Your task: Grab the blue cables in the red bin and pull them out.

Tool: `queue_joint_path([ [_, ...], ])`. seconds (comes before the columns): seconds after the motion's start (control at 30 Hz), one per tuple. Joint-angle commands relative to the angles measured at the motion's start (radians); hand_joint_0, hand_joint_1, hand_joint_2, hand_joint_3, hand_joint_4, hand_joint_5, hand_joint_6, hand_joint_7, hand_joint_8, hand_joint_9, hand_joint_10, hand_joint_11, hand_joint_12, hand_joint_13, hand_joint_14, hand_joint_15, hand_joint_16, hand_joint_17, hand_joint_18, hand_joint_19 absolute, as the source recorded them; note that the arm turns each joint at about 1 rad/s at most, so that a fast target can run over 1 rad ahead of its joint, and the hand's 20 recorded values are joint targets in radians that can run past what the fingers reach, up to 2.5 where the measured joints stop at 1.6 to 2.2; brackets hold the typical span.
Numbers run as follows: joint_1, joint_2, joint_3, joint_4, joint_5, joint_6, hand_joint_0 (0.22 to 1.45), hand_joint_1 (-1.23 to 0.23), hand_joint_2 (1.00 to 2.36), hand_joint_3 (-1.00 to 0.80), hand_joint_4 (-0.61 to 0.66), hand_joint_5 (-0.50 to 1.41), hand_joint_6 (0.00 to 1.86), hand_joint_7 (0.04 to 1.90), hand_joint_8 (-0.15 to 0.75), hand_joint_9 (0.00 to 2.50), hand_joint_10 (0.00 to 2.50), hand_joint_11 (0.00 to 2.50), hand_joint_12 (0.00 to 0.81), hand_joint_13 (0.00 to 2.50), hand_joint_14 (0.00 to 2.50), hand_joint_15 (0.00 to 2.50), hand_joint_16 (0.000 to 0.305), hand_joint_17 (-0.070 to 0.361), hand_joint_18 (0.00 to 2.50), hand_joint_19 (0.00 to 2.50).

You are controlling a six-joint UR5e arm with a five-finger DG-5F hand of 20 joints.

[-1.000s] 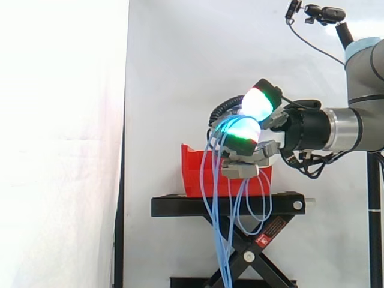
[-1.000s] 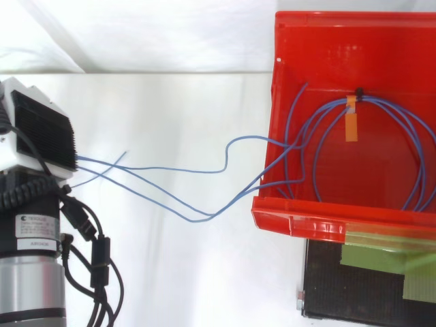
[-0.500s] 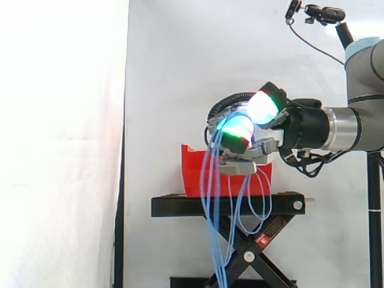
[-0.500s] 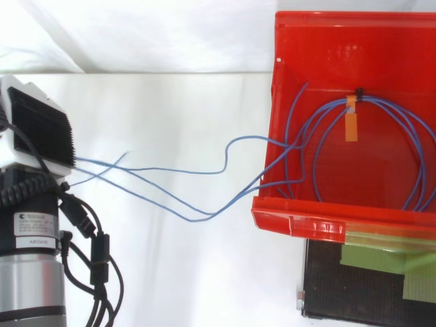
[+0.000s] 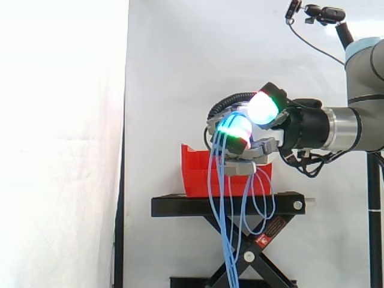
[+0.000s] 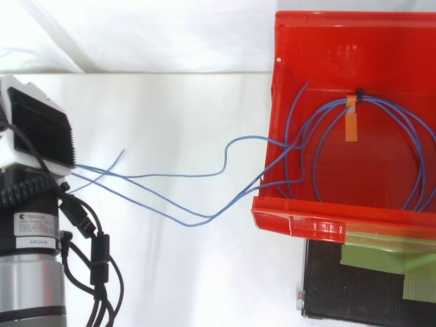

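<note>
The hand (image 5: 258,147) grips thin blue cables (image 6: 178,175) that trail from a coil in the red bin (image 6: 320,222).

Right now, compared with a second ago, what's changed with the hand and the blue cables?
The hand has turned a little and stays shut on the blue cables. The strands hanging from it have swung closer together and now drop straighter in front of the stand. The red bin has not moved, and the coil of cable inside it lies as it did.
</note>
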Motion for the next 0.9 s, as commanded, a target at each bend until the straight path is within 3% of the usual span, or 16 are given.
queue_joint_path([
  [0.0,0.001,0.001,0.001,0.000,0.000,0.000,0.73,-0.94,1.00,-1.00,0.31,0.98,0.12,0.80,0.270,1.24,0.03,0.81,0.335,1.52,0.57,1.44,0.044,0.098,1.07,1.21],
  [0.13,0.001,-0.001,-0.001,0.000,0.000,0.000,0.70,-0.83,1.00,-1.00,0.30,1.02,0.00,0.84,0.266,1.26,0.03,0.78,0.348,1.53,0.60,1.43,0.046,0.103,1.08,1.19],
  [0.43,0.001,0.001,-0.001,0.000,0.000,0.000,0.66,-0.70,1.00,-1.00,0.31,1.10,0.01,0.78,0.267,1.31,0.03,0.76,0.352,1.57,0.56,1.43,0.050,0.112,1.13,1.16],
  [0.87,0.001,-0.001,-0.001,0.000,0.000,0.000,0.67,-0.75,1.00,-1.00,0.24,1.24,0.01,0.74,0.249,1.46,0.03,0.75,0.333,1.69,0.35,1.53,0.049,0.109,1.19,1.14],
])
